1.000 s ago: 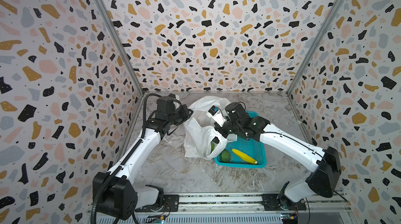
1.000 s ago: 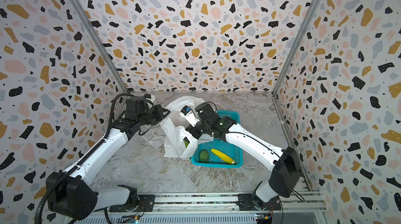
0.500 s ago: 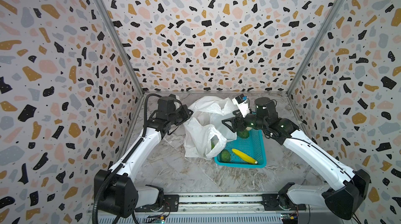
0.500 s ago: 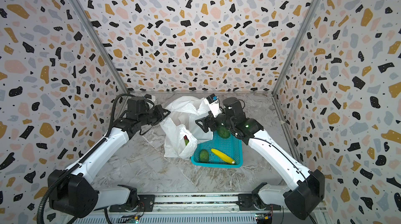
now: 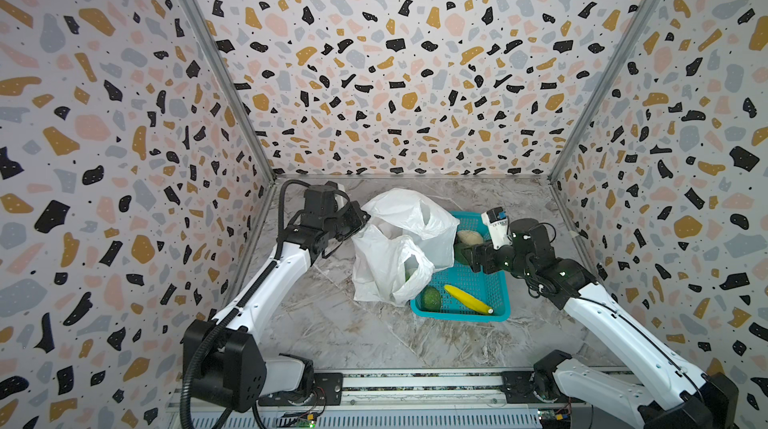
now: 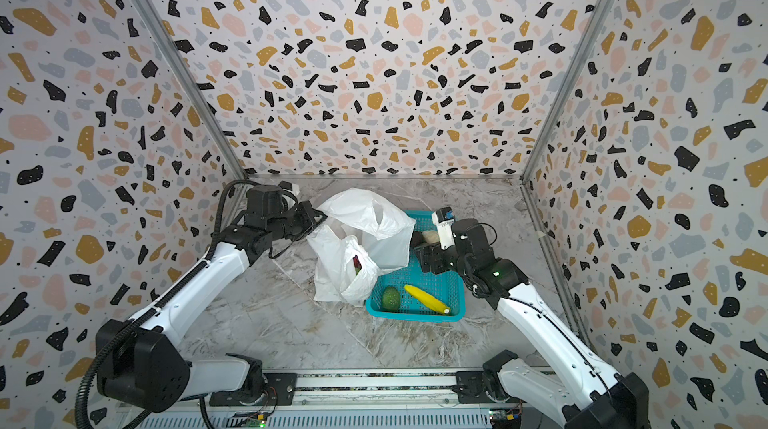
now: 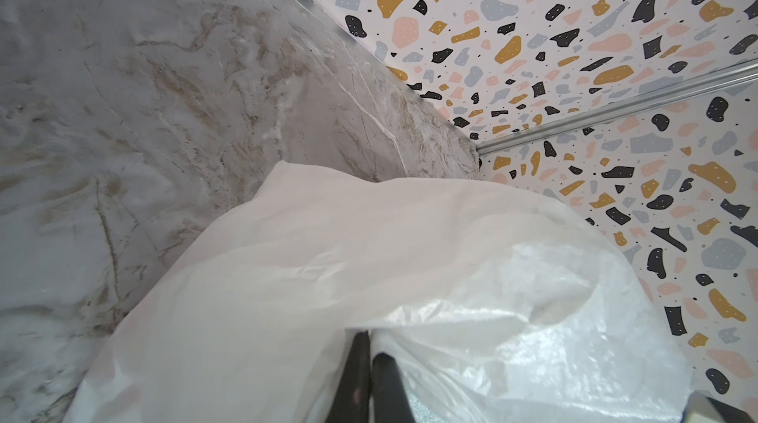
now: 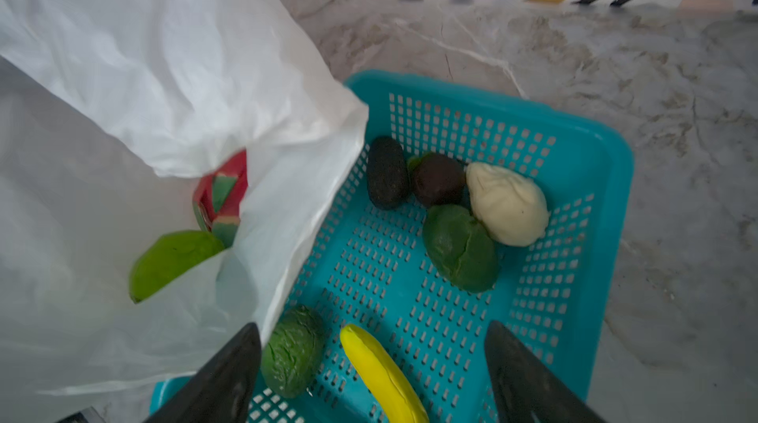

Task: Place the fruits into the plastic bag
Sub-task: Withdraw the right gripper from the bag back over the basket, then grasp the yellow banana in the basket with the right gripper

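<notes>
1. The plastic bag [image 5: 399, 248] stands on the marbled tabletop [image 5: 332, 343] just left of the teal basket [image 5: 457, 316]. Its loose side is draped over the basket's left rim and hides part of it.
2. The left gripper [image 7: 369, 359] is pinched closed on the bag's upper edge and holds the mouth up.
3. 2 fruits lie inside the bag: a light green piece [image 8: 172, 261] and a red piece [image 8: 223, 195].
4. 6 fruits lie in the basket.
   - The banana [image 8: 381, 371] and a wrinkled green piece [image 8: 293, 349] are at the end nearer the arm bases.
   - A dark oblong piece [image 8: 386, 173], the maroon ball [image 8: 437, 184], a dark green piece [image 8: 459, 246] and the cream lump [image 8: 506, 203] are packed together at the far end.
5. The right gripper [image 8: 373, 326] hovers over the basket with its jaws wide and nothing between them. In both top views it covers much of the far cluster, and the cream lump shows just beside it.
6. 1 second ago the right gripper was at the bag's mouth; it has since swung back over the basket's far end. The bag's loose side has shifted; the left gripper, banana and wrinkled green piece have not moved.
</notes>
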`<state>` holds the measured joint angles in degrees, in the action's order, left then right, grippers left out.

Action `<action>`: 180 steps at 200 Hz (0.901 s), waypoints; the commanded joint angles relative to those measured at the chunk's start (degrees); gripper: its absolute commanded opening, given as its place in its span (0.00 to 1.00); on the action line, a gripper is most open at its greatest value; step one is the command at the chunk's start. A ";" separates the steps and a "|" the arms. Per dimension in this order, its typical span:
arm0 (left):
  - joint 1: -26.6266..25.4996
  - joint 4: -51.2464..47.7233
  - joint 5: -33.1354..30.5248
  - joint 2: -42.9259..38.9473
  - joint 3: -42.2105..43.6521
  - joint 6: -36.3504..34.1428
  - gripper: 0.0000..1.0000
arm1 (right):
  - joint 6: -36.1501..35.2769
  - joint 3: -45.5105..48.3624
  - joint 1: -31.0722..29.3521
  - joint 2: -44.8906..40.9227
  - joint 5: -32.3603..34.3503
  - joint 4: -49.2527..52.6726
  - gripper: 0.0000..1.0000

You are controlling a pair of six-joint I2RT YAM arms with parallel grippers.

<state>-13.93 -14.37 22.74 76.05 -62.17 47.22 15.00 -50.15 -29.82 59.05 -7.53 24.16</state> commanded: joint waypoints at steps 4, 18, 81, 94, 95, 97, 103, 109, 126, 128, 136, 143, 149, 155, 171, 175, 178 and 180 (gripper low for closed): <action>0.15 0.51 0.02 0.39 -1.54 -0.42 0.00 | -1.47 1.84 -2.77 5.24 -4.20 5.15 0.79; 0.20 0.40 0.13 0.40 -1.63 -0.34 0.00 | -2.38 1.85 -6.42 9.31 -4.09 5.91 0.78; 0.20 0.29 0.24 0.01 -1.89 -0.31 0.00 | -1.57 -0.79 -9.86 25.92 2.50 6.02 0.76; 0.14 0.18 0.22 0.03 -1.97 -0.21 0.00 | -1.33 -1.45 -9.81 28.11 4.57 6.00 0.74; 0.14 0.20 0.21 0.05 -1.93 -0.20 0.00 | -1.31 -1.49 -9.86 28.22 4.69 5.95 0.74; 0.14 0.15 0.20 0.06 -1.91 -0.22 0.00 | -1.23 -1.52 -9.83 28.47 4.89 5.91 0.73; 0.13 0.04 0.24 0.06 -1.94 -0.26 0.00 | -1.27 -1.65 -9.82 29.05 5.58 5.73 0.72; 0.21 0.04 0.34 -0.03 -1.82 -0.20 0.00 | -1.30 -1.77 -9.84 29.55 6.11 5.50 0.71; 0.14 0.22 0.35 -0.20 -1.51 -0.20 0.00 | -1.05 -1.97 -9.82 30.67 6.92 4.87 0.66; 0.16 0.26 0.32 -0.33 -1.45 -0.20 0.00 | -1.10 -1.92 -9.82 30.80 6.85 4.85 0.66; 0.20 0.25 0.32 -0.39 -1.32 -0.13 0.00 | -1.04 -1.95 -9.83 31.40 6.56 4.60 0.65; 0.18 0.22 0.39 -0.38 -1.29 -0.20 0.00 | -0.79 -1.91 -9.86 31.80 6.24 4.49 0.65; 0.14 0.27 0.47 -0.45 -1.28 -0.18 0.00 | -0.58 -1.88 -9.83 32.09 6.00 4.28 0.63; 0.18 0.20 0.53 -0.48 -1.32 -0.18 0.00 | -0.37 -1.80 -9.82 32.24 5.89 4.15 0.60; 0.18 0.27 0.38 -0.71 -1.28 -0.22 0.00 | 0.10 -2.09 -9.76 31.97 6.32 4.03 0.50; 0.18 0.22 0.44 -0.73 -1.29 -0.21 0.00 | 0.22 -2.21 -9.75 31.65 6.55 4.03 0.47; 0.14 0.25 0.40 -0.75 -1.29 -0.20 0.00 | 0.28 -2.31 -9.66 31.38 6.71 4.04 0.45; 0.14 0.23 0.38 -0.76 -1.29 -0.20 0.00 | 0.33 -2.36 -9.58 31.21 6.73 4.02 0.44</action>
<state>-13.93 -15.03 22.85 76.20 -62.30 47.22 14.09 -50.63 -39.70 91.18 -2.07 27.77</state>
